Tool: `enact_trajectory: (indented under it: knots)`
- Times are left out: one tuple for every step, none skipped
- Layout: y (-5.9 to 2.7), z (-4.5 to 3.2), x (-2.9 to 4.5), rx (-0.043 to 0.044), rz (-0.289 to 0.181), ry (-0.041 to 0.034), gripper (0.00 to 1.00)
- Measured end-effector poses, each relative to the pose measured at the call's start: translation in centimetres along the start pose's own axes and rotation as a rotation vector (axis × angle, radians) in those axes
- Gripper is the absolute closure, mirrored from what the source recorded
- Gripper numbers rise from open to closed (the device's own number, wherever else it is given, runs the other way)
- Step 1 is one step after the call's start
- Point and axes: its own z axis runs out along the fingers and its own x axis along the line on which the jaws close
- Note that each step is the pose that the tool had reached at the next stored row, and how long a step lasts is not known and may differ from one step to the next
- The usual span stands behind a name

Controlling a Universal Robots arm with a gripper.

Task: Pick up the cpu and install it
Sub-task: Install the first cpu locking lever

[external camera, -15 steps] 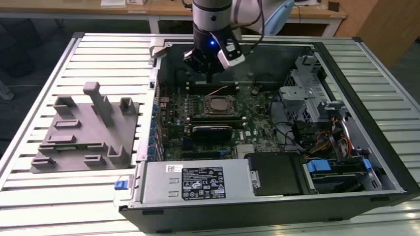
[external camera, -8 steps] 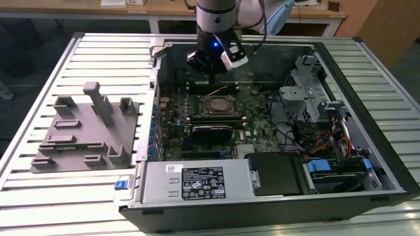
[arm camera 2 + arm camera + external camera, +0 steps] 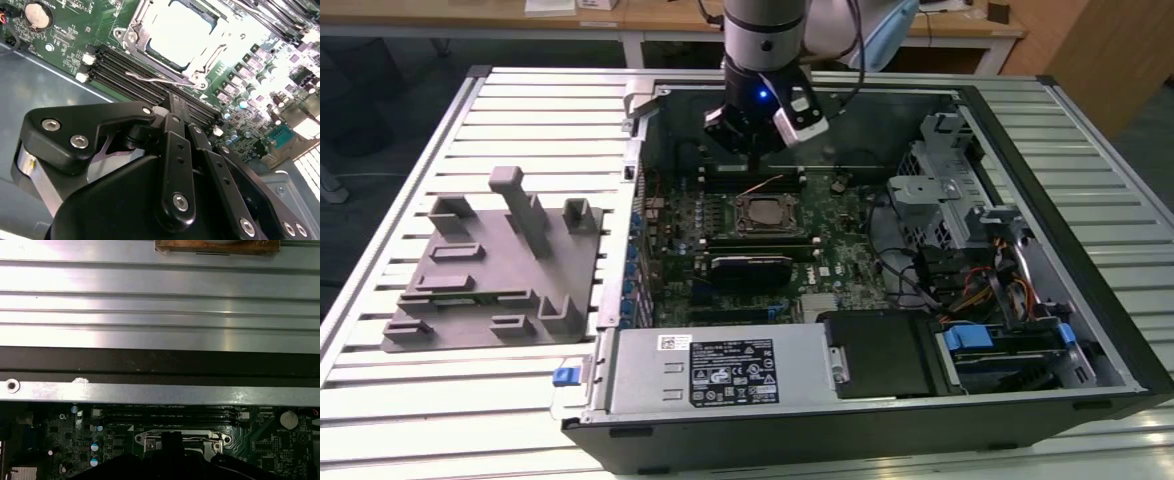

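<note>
Gripper: the gripper (image 3: pixel 750 150) hangs above the socket (image 3: pixel 763 212), toward the case's far wall; its fingers (image 3: pixel 176 107) are pressed together with nothing between them.
Cpu: the cpu (image 3: pixel 181 31) lies flat inside the socket, its pale top plate showing within the metal frame.
Lever: the wire lever (image 3: pixel 165 78) runs along the socket's edge, just beside the memory slots (image 3: pixel 135 75).
Tray: the grey tray (image 3: pixel 494 265) sits outside the case, well apart from the socket.

Pale silver cpu (image 3: pixel 176 34), green motherboard (image 3: pixel 80 30), black pincer (image 3: pixel 172 107).
</note>
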Motion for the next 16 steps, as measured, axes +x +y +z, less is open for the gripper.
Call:
enact_trajectory:
  knots:
    - [-0.01, 0.1, -0.12, -0.0001, 0.0, 0.0, 0.89]
    - [-0.02, 0.19, -0.22, -0.0001, 0.0, 0.0001, 0.89]
    - [-0.02, 0.27, -0.3, -0.0001, 0.0, 0.0, 0.89]
    - [-0.03, 0.34, -0.39, -0.0001, 0.0, 0.0, 0.89]
    - [-0.04, 0.4, -0.47, -0.0001, 0.0, 0.0, 0.89]
    - [-0.04, 0.46, -0.54, -0.0001, 0.0, 0.0, 0.89]
    - [-0.05, 0.53, -0.62, -0.0001, 0.0, -0.0001, 0.89]
    - [-0.06, 0.6, -0.69, -0.0001, 0.0, 0.0, 0.89]
    - [-0.06, 0.67, -0.78, -0.0001, 0.0, -0.0001, 0.89]
    - [-0.07, 0.74, -0.86, -0.0001, 0.0, 0.0, 0.89]
    - [-0.07, 0.81, -0.94, -0.0001, 0.0, 0.0, 0.89]
    - [-0.07, 0.89, -1.03, 0.0, 0.0, 0.0, 0.89]
    - [-0.07, 0.96, -1.11, -0.0001, 0.0, 0.0, 0.89]
    - [-0.07, 1.03, -1.19, -0.0001, 0.0, 0.0, 0.89]
    - [-0.08, 1.1, -1.26, -0.0001, 0.0, 0.0, 0.89]
    - [-0.08, 1.17, -1.34, -0.0001, 0.0, 0.0, 0.89]
